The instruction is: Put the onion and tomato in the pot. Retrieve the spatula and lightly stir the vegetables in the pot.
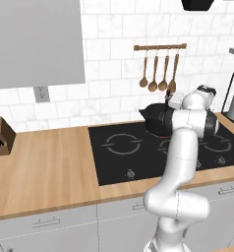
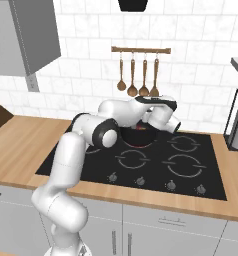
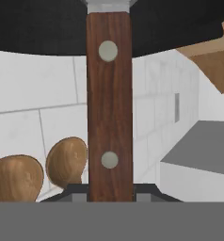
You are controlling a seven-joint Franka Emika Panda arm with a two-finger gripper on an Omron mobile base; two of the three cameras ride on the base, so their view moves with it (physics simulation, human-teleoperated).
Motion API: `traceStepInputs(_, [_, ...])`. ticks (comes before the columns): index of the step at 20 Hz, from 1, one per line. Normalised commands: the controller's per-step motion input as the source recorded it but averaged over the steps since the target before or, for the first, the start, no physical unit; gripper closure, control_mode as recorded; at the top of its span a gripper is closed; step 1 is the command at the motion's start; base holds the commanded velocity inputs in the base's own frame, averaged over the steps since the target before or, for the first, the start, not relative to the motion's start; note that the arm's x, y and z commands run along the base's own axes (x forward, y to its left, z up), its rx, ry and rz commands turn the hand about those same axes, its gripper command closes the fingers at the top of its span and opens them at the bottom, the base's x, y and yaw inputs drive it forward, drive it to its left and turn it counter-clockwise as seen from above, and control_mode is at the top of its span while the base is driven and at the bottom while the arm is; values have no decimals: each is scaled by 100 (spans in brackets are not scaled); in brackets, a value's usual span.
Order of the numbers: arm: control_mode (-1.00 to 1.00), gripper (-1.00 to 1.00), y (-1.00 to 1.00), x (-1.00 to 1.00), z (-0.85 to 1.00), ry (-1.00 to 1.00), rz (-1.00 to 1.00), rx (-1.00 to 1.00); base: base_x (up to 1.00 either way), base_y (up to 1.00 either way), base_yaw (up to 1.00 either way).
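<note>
Surface: the long wooden surface point(image 1: 50, 162) carries the black glass hob point(image 2: 141, 162) under the claw.
Pot: the round black cooking pot point(image 1: 151, 119) sits beneath the claw; heavy, rigid.
Spatula: the reddish-brown riveted wooden handle with grey metal blade point(image 3: 109, 103), stiff and light, best held mid-handle.
Claw: the claw point(image 3: 110, 193) pinches that handle, blade toward the pot.

White Franka Panda arm with dark joints rises from the base, bends at the elbow and reaches forward, wrist turned sharply at full reach. The two-finger gripper point(image 3: 110, 194) is closed on the reddish-brown wooden spatula handle with two metal rivets point(image 3: 109, 106). Its small dark fingers point(image 3: 75, 193) press against either side of the handle's lower end.
</note>
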Motion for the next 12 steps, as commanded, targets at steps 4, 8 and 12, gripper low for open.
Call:
traceStepInputs(4, [-100, 100, -62, 4, -15, -2, 0, -14, 0, 0, 0])
traceStepInputs(8, [-100, 100, -28, 26, 14, -13, 0, -14, 0, 0, 0])
traceStepInputs(12, [-100, 100, 9, 33, 12, -15, 2, -6, 0, 0, 0])
